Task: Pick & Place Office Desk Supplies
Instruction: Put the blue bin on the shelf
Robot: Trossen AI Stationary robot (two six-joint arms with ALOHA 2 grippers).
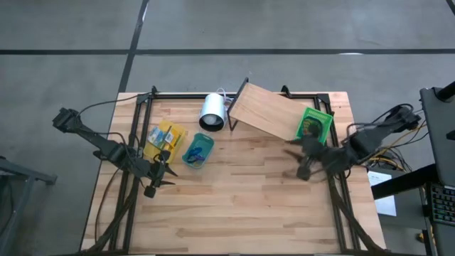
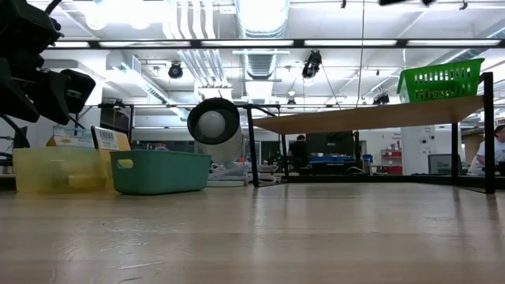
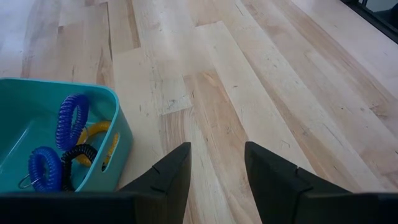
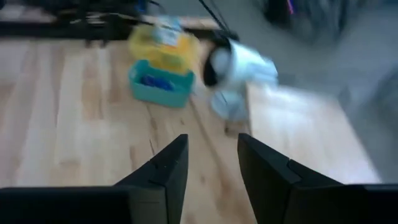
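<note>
Both grippers' fingers spread, nothing pinched.
High: my left gripper (image 1: 161,173) just beside teal bin (image 1: 198,151); right gripper (image 1: 299,161) near green basket (image 1: 313,125). Left wrist: blue coils (image 3: 72,116) in bin, beside my fingers (image 3: 175,168). Right wrist: bin well ahead.

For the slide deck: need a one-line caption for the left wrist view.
Left gripper, open and empty, over bare wood beside the teal bin holding blue coils.

Teal bin (image 1: 197,151) beside yellow bin (image 1: 165,138) (touching?); left hand (image 1: 162,173) near; right hand (image 1: 297,162) empty, below board (image 1: 266,112).
</note>
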